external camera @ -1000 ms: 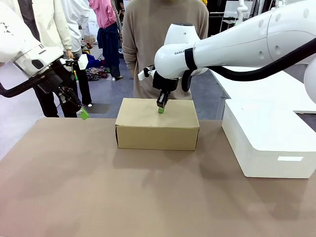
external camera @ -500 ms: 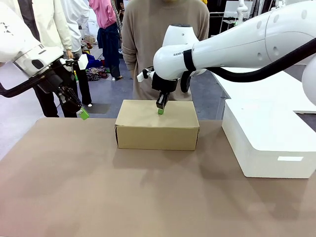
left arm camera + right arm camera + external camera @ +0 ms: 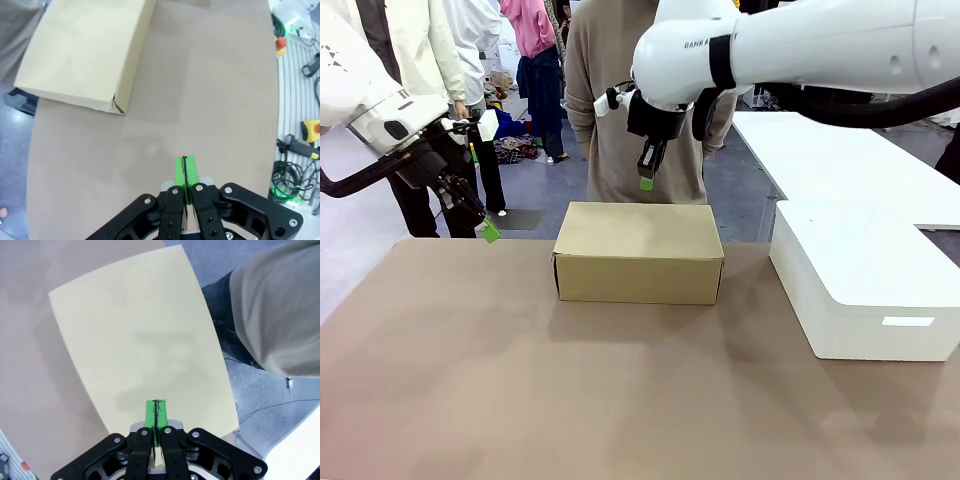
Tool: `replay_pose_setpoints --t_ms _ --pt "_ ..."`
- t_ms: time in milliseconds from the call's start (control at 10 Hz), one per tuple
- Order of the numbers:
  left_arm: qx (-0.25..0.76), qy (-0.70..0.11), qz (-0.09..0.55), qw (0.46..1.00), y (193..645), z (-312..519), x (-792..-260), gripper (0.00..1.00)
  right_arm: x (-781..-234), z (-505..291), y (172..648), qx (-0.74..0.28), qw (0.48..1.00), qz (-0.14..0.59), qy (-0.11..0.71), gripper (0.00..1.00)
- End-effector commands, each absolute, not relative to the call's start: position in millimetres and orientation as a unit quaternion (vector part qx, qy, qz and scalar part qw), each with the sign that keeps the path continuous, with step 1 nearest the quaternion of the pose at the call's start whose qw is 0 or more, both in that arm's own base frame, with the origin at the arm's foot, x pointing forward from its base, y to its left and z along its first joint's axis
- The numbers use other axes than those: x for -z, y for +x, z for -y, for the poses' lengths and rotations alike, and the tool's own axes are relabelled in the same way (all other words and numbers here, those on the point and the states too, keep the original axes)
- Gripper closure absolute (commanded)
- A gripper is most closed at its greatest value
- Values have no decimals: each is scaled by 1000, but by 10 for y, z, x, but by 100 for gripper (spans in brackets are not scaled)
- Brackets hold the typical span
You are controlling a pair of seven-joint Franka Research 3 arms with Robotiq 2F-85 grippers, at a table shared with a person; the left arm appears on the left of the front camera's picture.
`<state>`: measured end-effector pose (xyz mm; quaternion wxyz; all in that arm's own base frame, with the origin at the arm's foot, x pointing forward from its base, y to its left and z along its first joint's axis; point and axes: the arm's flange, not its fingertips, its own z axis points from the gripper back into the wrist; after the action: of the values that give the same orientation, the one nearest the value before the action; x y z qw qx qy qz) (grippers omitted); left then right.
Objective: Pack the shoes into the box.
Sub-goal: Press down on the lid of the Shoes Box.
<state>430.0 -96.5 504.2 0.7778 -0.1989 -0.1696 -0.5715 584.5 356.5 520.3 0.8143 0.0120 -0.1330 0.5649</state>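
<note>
Box point(image 3: 638, 250) matt tan cardboard, smooth; table point(image 3: 520, 400) matt brown; block point(image 3: 860, 280) smooth white, slight sheen.

Very little here can be read. On my right arm point(image 3: 790, 45), the white one reaching in above the box point(image 3: 638, 252), a short line of dark capitals runs along the shell just beside the black joint band. I can make out "RANK" and no more, since the end of the word runs into the band. The white block point(image 3: 865, 285) to the right of the box carries a small pale label point(image 3: 908, 321) on its front face, but I cannot tell any print on it. The box itself shows plain cardboard on its lid and front, with no lettering that I can read.
</note>
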Motion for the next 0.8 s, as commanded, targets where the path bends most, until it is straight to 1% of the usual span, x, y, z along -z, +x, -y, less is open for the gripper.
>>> replay_pose_setpoints --t_ms 0,100,200,700 --pt "569 -193 166 782 4298 949 -5063 100 -5189 -3470 5700 -584 802 126 15 100" --pt "569 -193 166 782 4298 949 -5063 100 -5183 -3472 5679 -587 800 126 14 100" --pt "569 -193 166 782 4298 949 -5063 100 -5266 -3557 5791 -570 811 131 10 100" --pt "569 -193 166 782 4298 949 -5063 100 -5248 -3562 5771 -573 809 127 10 100"
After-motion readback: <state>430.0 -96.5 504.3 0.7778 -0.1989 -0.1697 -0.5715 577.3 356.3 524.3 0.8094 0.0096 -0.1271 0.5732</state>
